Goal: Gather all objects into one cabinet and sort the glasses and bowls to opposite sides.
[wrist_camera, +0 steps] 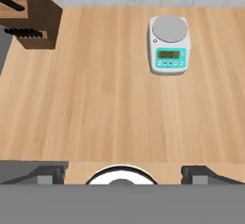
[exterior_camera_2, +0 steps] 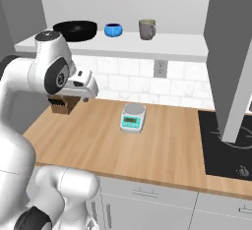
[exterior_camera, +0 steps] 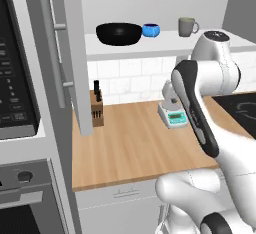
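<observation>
On the white shelf [exterior_camera: 165,45] of the open wall cabinet stand a wide black bowl [exterior_camera: 119,33], a small blue bowl [exterior_camera: 150,29] and one grey-beige mug [exterior_camera: 187,27], left to right. The right base view shows the same row: black bowl [exterior_camera_2: 75,30], blue bowl [exterior_camera_2: 113,29], mug [exterior_camera_2: 146,29]. The second mug is out of view. My gripper [wrist_camera: 122,175] hangs above the wooden counter, well below the shelf, pointing down. It is open, its fingertips [wrist_camera: 45,175] far apart with nothing between them.
The tall grey cabinet door [exterior_camera: 67,53] with its bar handle [exterior_camera: 50,53] stands open at the left. On the counter [exterior_camera: 135,148] sit a knife block [exterior_camera: 96,109] and a kitchen scale [exterior_camera: 174,115]. A black cooktop [exterior_camera_2: 226,145] lies to the right, with a microwave [exterior_camera: 15,78] at far left.
</observation>
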